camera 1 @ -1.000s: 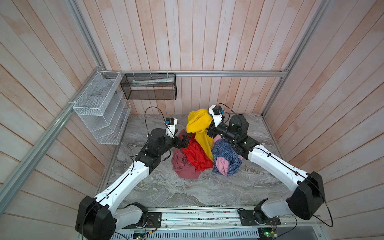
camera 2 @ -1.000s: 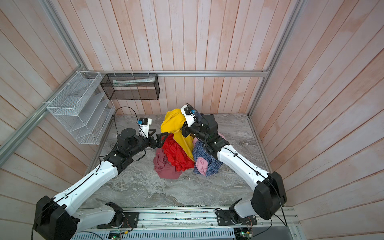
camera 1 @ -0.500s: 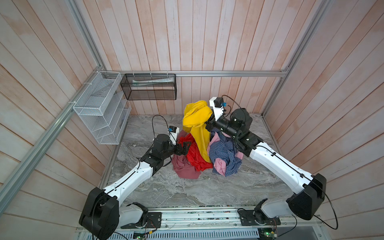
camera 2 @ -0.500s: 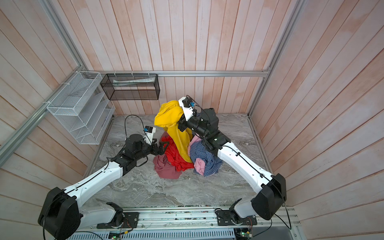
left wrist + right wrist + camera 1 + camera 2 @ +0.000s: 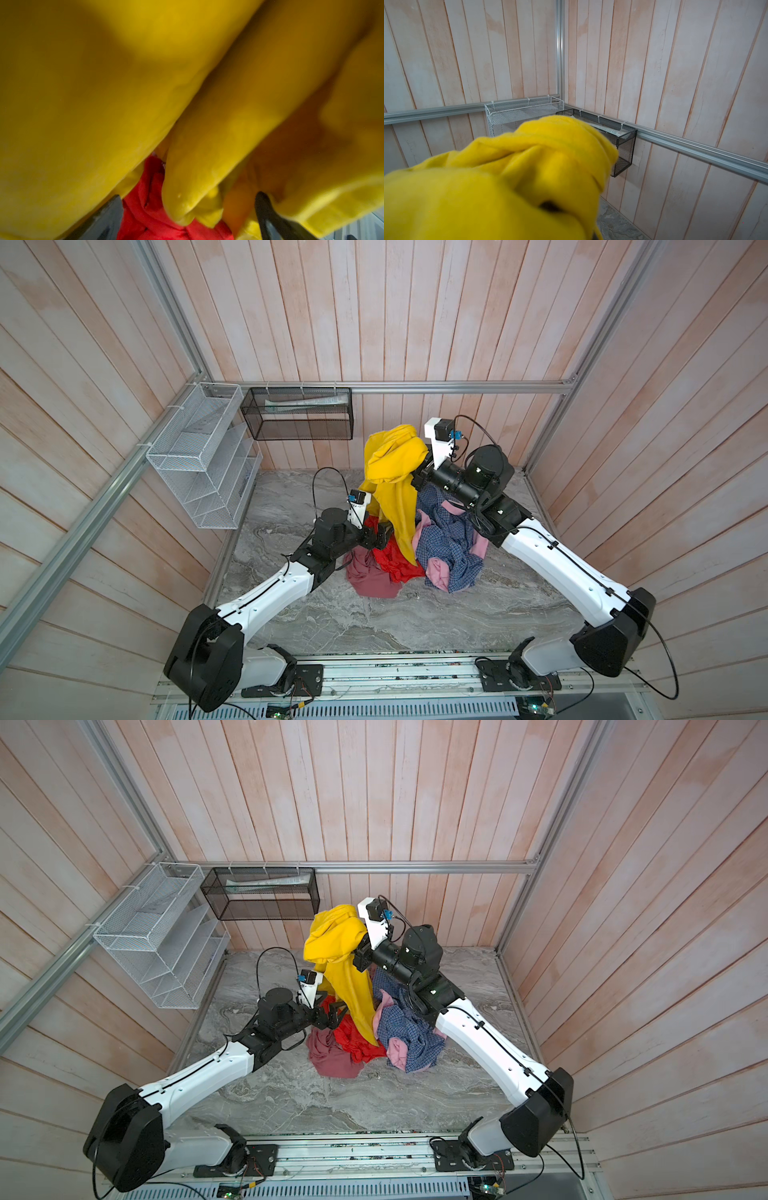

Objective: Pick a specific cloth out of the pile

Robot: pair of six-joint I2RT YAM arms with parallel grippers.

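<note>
Far off to the side of the left gripper (image 5: 384, 537), a white wire rack (image 5: 199, 460) hangs on the wall. A black mesh basket (image 5: 299, 414) hangs next to the rack.

The left gripper is low, just above the table (image 5: 374, 626), at the edge of the pile (image 5: 440, 547). Its two fingers (image 5: 268, 216) are wide apart and hold nothing. In the left wrist view, the red cloth (image 5: 145, 207) shows between them. A dusty maroon cloth (image 5: 370, 578) lies on the table just beside and below this gripper.

The cloth (image 5: 392, 472) is plain yellow. It hangs right in front of the left gripper's open fingers and fills most of the left wrist view. It is very close to them, but I cannot tell if it touches them.

The right gripper (image 5: 417, 475) is high above the pile. It is squeezed tight on the top bunch of the cloth, and the fabric hides its fingers. From this gripper the cloth hangs down in a long strip. Its low end reaches the red cloth in the pile.

Below the right gripper lie a blue-checked cloth (image 5: 449, 539) and a light pink cloth (image 5: 438, 574), both in the pile. In the right wrist view, the yellow bunch is right up close, and the rack and basket are on the walls beyond it.
</note>
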